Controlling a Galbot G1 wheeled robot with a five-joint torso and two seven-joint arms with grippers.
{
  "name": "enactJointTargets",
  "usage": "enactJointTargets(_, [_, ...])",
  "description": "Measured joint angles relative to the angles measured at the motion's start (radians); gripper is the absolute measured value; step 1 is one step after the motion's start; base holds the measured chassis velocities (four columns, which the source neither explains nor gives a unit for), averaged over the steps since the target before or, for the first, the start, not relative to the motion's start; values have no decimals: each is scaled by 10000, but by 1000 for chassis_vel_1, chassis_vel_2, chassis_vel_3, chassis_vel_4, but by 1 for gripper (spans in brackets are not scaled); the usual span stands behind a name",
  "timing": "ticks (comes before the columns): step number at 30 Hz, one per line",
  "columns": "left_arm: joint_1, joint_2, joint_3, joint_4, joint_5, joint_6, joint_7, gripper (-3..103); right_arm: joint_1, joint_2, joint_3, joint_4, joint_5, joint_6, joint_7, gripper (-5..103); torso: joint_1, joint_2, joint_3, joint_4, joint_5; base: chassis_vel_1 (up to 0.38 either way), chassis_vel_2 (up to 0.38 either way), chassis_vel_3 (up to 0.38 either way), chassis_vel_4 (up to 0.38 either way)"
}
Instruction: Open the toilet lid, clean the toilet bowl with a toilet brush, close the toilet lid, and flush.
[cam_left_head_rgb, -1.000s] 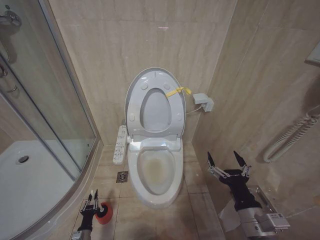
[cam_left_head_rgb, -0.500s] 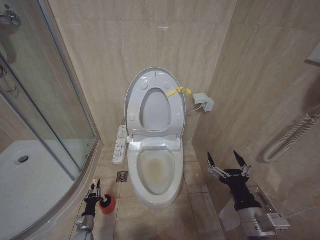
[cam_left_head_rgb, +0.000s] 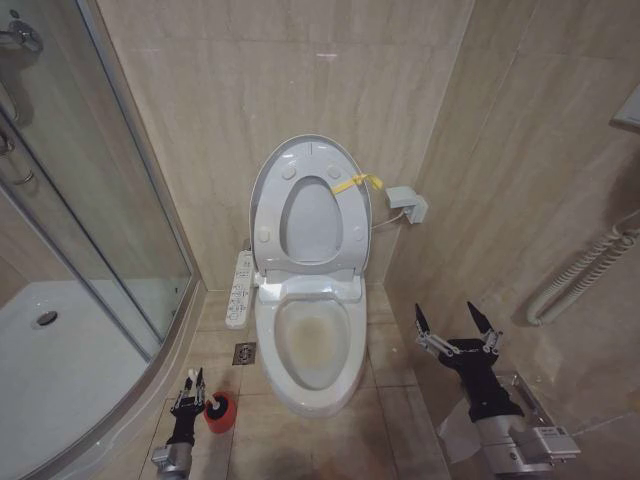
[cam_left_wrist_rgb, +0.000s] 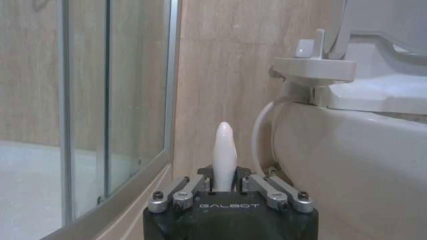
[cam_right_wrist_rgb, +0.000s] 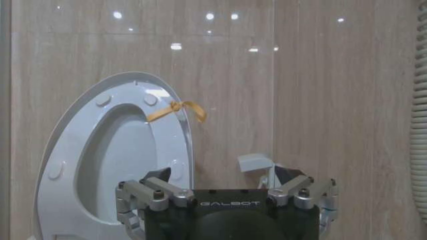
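Note:
The toilet lid stands raised against the wall with the ring seat up in front of it and a yellow ribbon at its edge. The toilet bowl lies uncovered, with a brownish stain inside. Low on the floor left of the bowl, my left gripper is shut on the white handle of the toilet brush, just above the red holder cup. The brush head is hidden. My right gripper hangs open and empty, right of the bowl; its wrist view faces the lid.
A glass shower enclosure with a white tray fills the left side. A white control strip and a floor drain sit left of the bowl. A small white box and a coiled hose hang on the right wall.
My left gripper has shifted right, closer to the bowl, and the red holder cup has shifted with it. The right arm, lid and seat have not moved.

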Motion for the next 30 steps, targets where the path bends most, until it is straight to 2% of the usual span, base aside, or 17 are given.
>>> enactJointTargets(20, [131, 62, -64, -37, 38, 2, -74, 22, 0, 0, 0, 0, 0, 0, 0, 100, 0, 0, 0, 0, 1, 0, 0, 0, 0])
enactJointTargets(26, [297, 73, -21, -270, 417, 16, -554, 22, 0, 0, 0, 0, 0, 0, 0, 100, 0, 0, 0, -1, 0, 0, 0, 0, 0])
enactJointTargets(30, [464, 107, -9, -398, 626, 20, -634, 22, 0, 0, 0, 0, 0, 0, 0, 100, 0, 0, -1, 0, 0, 0, 0, 0, 0])
